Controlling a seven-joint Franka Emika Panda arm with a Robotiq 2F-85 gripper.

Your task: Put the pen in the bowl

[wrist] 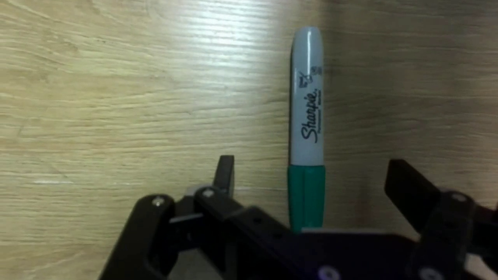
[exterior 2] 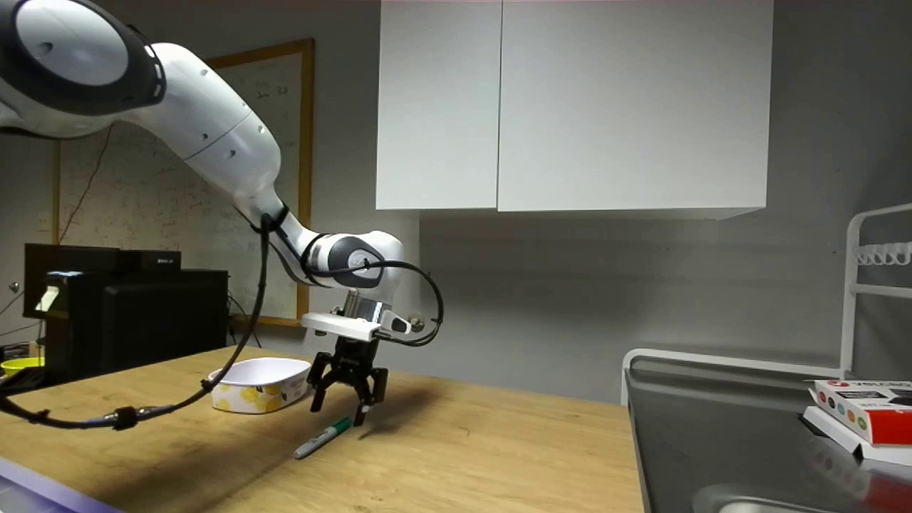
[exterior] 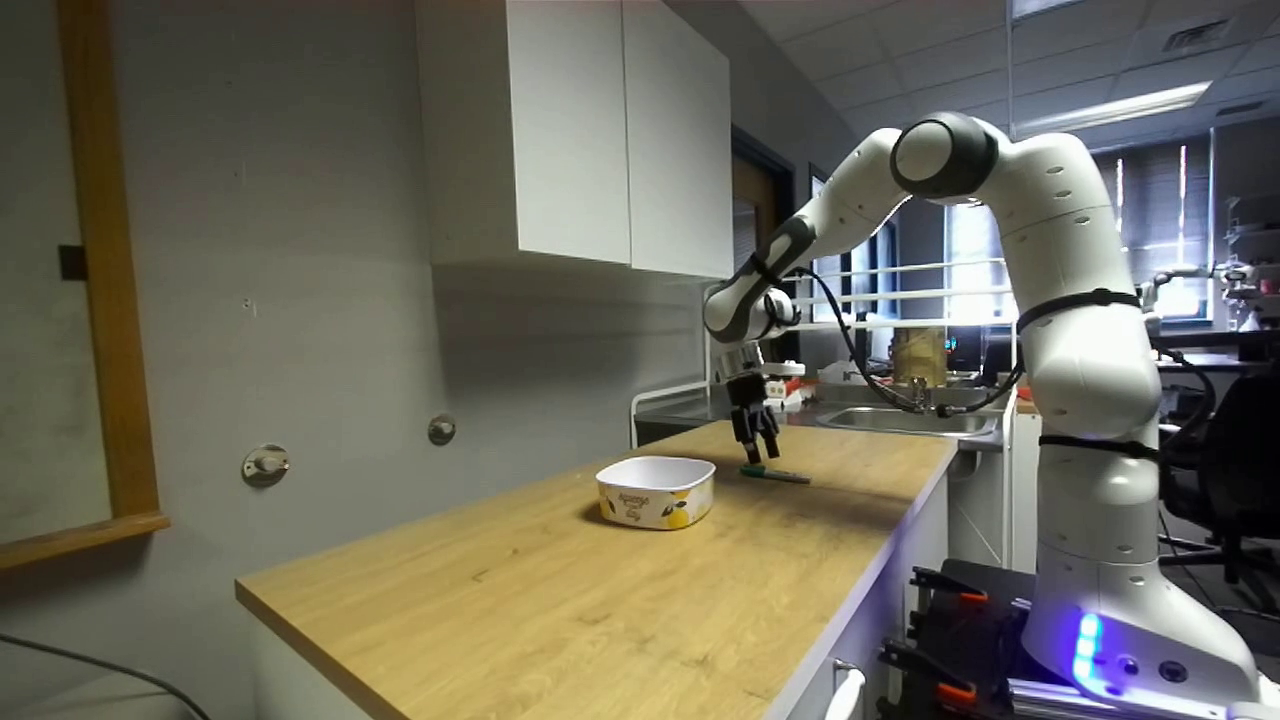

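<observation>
The pen is a grey marker with a green cap, lying flat on the wooden counter. It shows in both exterior views (exterior: 780, 475) (exterior 2: 324, 437) and in the wrist view (wrist: 307, 116). The bowl is white inside with a lemon-patterned outer wall and rounded corners. It stands upright near the pen in both exterior views (exterior: 655, 505) (exterior 2: 260, 397) and is out of the wrist view. My gripper (exterior: 763, 457) (exterior 2: 338, 415) is open and empty just above the pen's cap end. In the wrist view its fingertips (wrist: 311, 171) stand apart on either side of the cap, not touching it.
The wooden counter (exterior: 560, 590) runs along the wall under a white overhead cabinet (exterior 2: 627, 107). A metal sink (exterior: 905, 420) and a white rack (exterior 2: 851, 299) stand beyond its end. Boxes (exterior 2: 866, 410) lie on the dark sink surface. A cable hangs from the arm.
</observation>
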